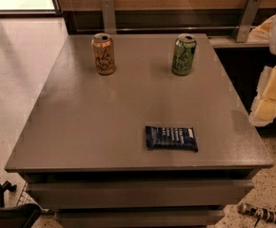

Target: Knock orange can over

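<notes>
Evidently the approach is not yet begun: the orange can (103, 54) stands upright at the back left of the table (104, 127), well apart from the green can (183, 54). The gripper (270, 96) hangs beyond the right edge; it is fully open. Next, probably, a long reach across and a sideways push high on the can

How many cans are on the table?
2. The orange can stands back left on the table, the green can back right. None seems hidden. The claw is in view at the right edge.
</notes>
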You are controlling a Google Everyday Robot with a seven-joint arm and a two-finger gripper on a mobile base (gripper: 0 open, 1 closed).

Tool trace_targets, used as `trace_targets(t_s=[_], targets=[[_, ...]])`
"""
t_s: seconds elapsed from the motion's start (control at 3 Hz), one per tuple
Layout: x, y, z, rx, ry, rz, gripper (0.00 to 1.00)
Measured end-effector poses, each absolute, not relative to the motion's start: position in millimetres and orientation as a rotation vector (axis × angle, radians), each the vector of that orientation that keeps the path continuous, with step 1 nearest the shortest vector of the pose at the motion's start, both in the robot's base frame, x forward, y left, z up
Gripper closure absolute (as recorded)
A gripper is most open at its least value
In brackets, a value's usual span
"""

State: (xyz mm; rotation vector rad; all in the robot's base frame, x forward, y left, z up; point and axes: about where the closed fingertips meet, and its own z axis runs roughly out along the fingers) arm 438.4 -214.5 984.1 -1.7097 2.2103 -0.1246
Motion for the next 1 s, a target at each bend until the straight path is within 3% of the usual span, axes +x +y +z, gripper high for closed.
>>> trace_targets(t_s=[1.0], targets=[[472, -176, 978, -1.5, 2.06, 0.04, 0.0]])
